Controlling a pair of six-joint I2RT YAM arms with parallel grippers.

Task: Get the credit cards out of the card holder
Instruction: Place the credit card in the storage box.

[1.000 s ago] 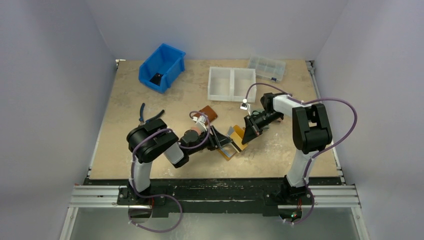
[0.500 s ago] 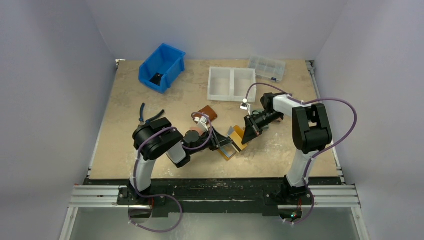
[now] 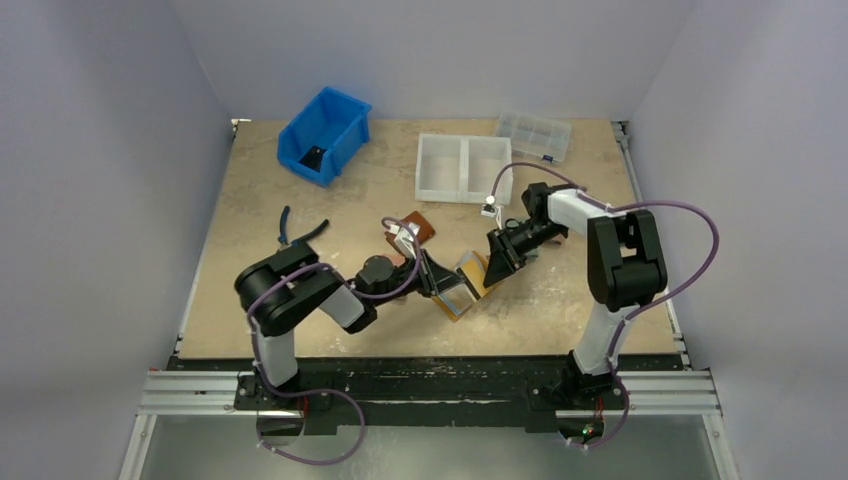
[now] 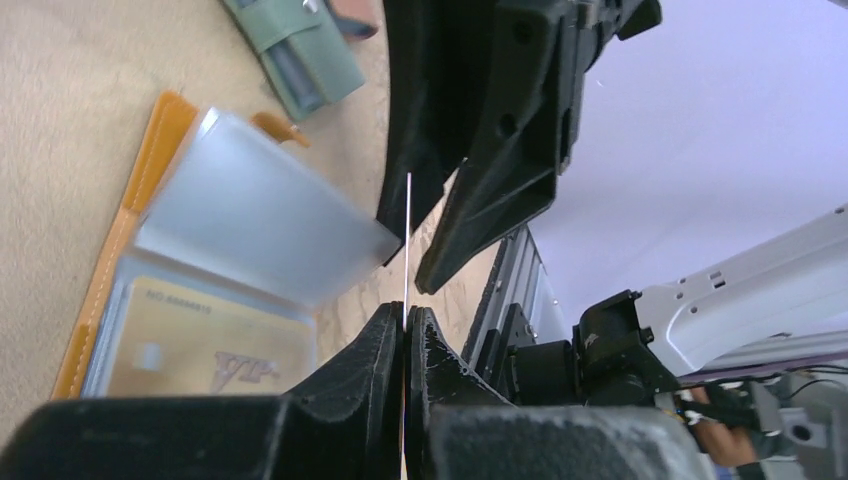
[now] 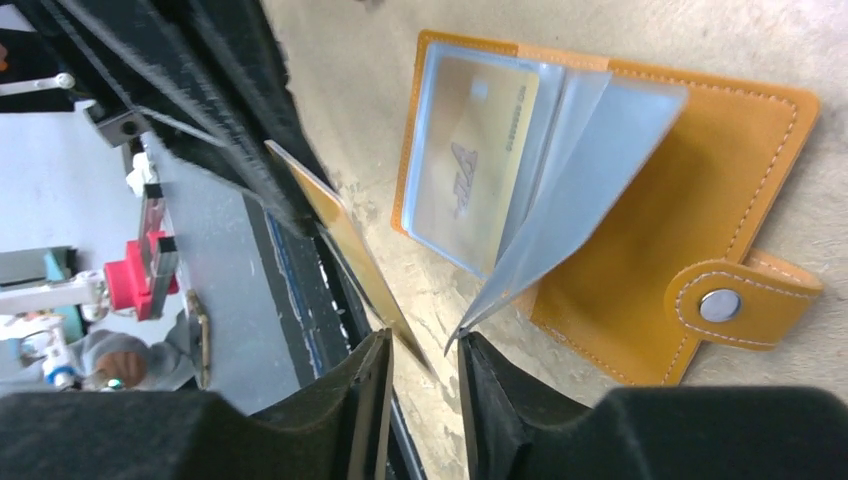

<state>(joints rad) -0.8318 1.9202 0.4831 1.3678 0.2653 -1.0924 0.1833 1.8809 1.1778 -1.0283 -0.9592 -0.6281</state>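
Pinching a credit card (image 5: 340,235) seen edge-on, the left tool (image 4: 405,318) has its fingers pressed flat together on one margin. The card is held off the bench (image 5: 700,40) and fully out of the card holder (image 5: 680,200). Facing it, the right tool (image 5: 425,345) has its fingers a little spread and grips nothing. The card's free corner and the tip of a lifted plastic sleeve (image 5: 580,190) both lie just at the mouth of that gap.

Beyond them the card holder lies open on the bench between the two tools, with its snap tab (image 5: 735,300) out to one side. A second gold card (image 5: 470,150) sits inside a sleeve against the cover. A grey-green wallet (image 4: 300,50) lies farther off.

The cards look light, thin, stiff and glossy, so a shallow pinch could let one slide; a hold across both flat faces, well in from the edge, seems safer. The sleeves look soft and floppy, and the holder seems light enough to drag along. The second gold card probably needs one tool pinning the cover while the other draws it out. Which side its sleeve opens on I cannot tell.
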